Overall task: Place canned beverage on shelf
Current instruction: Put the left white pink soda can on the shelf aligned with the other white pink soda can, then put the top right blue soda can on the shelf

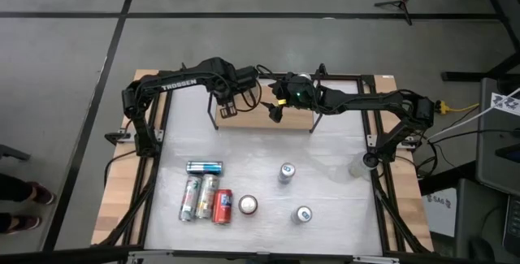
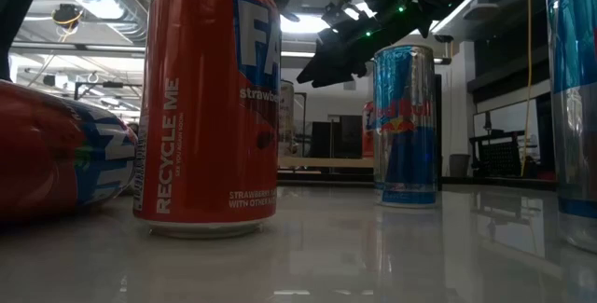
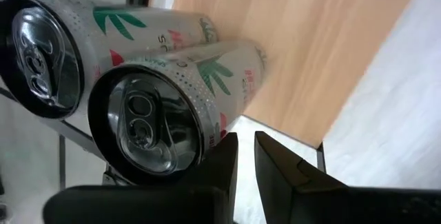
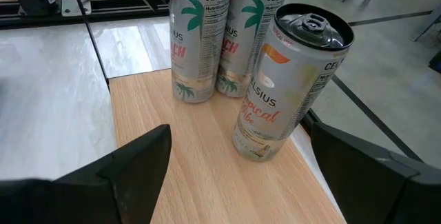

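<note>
Right wrist view shows the right gripper (image 4: pixel 234 176), fingers apart and empty, facing a tilted silver Celsius can (image 4: pixel 289 79) on the light-wood shelf (image 4: pixel 193 162) mid-frame, withdrawal likely next, while the left gripper (image 3: pixel 246 162) waits pinched together.

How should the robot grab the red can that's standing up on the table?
Probably by its round side wall, around the middle. The red can stands upright, so a gripper coming down over its top with open fingers fits best. Another can lies on one side, so the fingers should straddle it away from that neighbour.
</note>
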Available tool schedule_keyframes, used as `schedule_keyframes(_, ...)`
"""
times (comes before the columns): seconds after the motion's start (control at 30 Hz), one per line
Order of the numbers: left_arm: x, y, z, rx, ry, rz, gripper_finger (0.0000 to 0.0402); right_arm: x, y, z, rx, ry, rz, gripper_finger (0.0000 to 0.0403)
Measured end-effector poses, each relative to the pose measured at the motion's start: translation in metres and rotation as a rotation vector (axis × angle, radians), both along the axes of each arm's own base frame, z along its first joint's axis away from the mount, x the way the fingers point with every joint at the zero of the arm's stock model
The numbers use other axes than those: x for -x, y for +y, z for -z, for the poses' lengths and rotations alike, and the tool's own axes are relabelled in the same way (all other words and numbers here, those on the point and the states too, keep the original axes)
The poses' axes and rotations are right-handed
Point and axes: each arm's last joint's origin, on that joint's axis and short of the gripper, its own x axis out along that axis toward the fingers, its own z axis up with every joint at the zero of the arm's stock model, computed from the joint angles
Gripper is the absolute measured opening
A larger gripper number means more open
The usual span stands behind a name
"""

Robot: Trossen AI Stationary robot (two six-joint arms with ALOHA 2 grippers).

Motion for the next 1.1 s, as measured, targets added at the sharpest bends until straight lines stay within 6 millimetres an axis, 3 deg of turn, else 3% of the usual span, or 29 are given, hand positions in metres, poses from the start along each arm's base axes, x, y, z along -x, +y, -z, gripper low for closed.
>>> schedule_keyframes(0.27,-0.011,-0.022,-0.015,0.049,-0.083,0.065,0.0039,0.000,0.000,0.000,0.000,0.000,0.000,0.0346)
schedule_keyframes(0.57,-0.015,-0.062,-0.027,0.193,-0.135,0.076,0.0039,0.000,0.000,0.000,0.000,0.000,0.000,0.0346)
schedule_keyframes(0.93,0.014,-0.104,-0.066,0.243,-0.292,0.047,0.0039,0.000,0.000,0.000,0.000,0.000,0.000,0.0346)
schedule_keyframes(1.1,0.019,-0.113,-0.070,0.204,-0.298,-0.012,0.0039,0.000,0.000,0.000,-0.009,-0.002,-0.018,0.0346)
